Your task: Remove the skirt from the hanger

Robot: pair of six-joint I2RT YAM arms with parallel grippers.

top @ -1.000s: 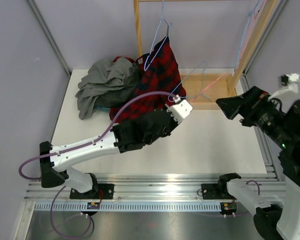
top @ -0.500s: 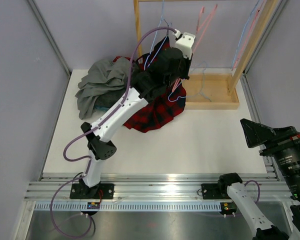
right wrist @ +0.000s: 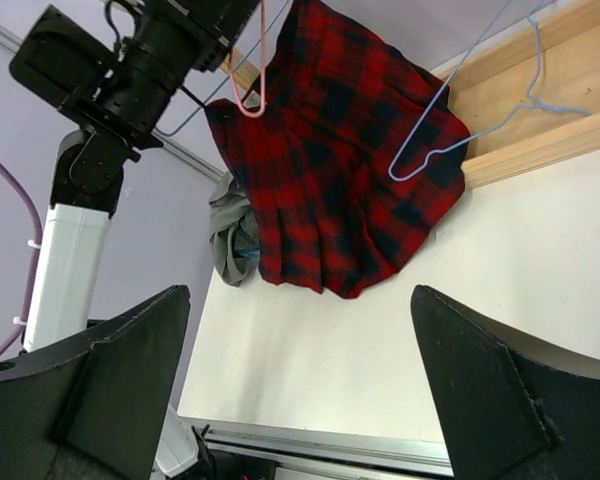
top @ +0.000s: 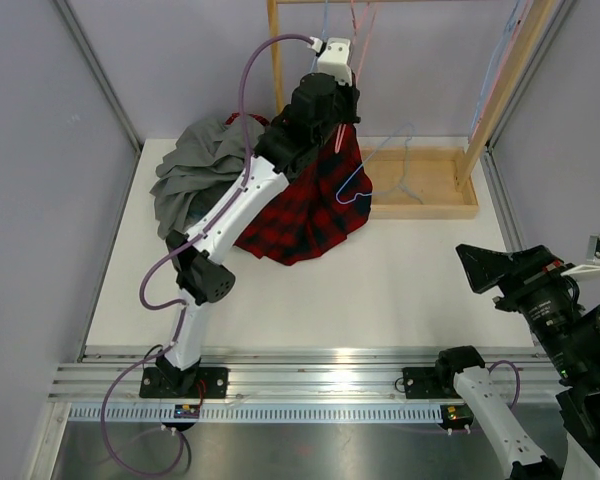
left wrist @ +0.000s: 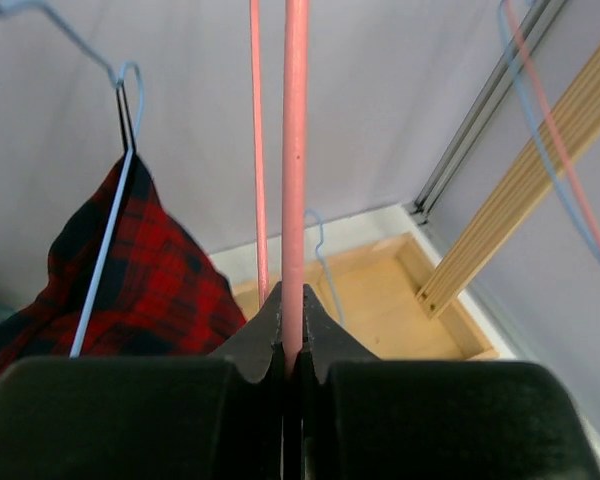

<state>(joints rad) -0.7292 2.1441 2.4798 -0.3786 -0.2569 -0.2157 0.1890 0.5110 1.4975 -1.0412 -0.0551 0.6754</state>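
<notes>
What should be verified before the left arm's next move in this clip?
1. Left tool shut firmly on the pink hanger: ok.
2. Skirt off its light-blue hanger: not ok, its top hangs at the hook.
3. Right tool open and empty: ok.
4. Right tool clear of the skirt: ok, well apart.
5. Pink hanger's hook free of the rail: cannot tell, top out of view.
</notes>
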